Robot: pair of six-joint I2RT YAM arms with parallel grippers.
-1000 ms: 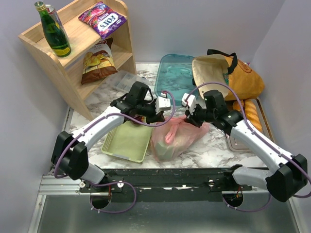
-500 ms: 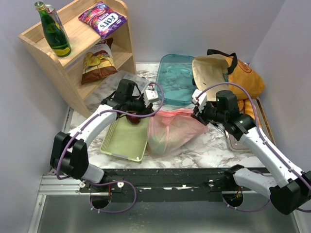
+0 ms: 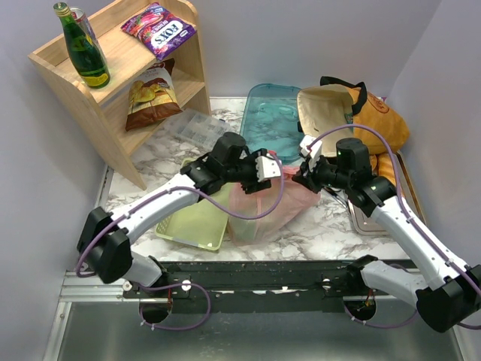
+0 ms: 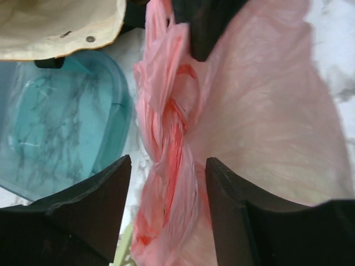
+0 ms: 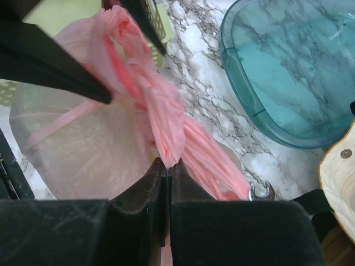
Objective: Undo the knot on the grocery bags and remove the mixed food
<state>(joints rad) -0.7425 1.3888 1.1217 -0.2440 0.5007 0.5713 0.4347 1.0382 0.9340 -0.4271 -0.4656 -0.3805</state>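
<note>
– Pink, thin and translucent, at the middle of the tabletop [image 3: 331,226]: which item is that?

– The pink plastic bag [image 3: 264,212]. It stands just beside the yellow-green basket [image 3: 188,222], in front of the teal tray [image 3: 267,120].

– And the knot?

– The knot [image 4: 169,127] is the twisted rope of film at the bag's top, tied. It runs up between the two arms, its darker pink folds wound round one another.

– State of the left end effector?

– The left end effector [image 4: 166,166] is released. Its two dark fingers stand apart, one on each side of the knot. Whether either finger touches the film cannot be told.

– The right one?

– The right end effector [image 5: 167,166] is clenched, its fingers pressed together on a strand of the bag's film that leads down from the knot.

– Where is the food?

– Inside the bag. A pale-green mass [image 3: 246,222] shows dimly through the film near the bottom; its kind is too blurred to tell.

– The other bag?

– The mustard-orange tote [image 3: 379,124] lies at the far right behind the right arm, its cream lining turned out and overlapping the teal tray's edge, apart from the pink bag.
</note>
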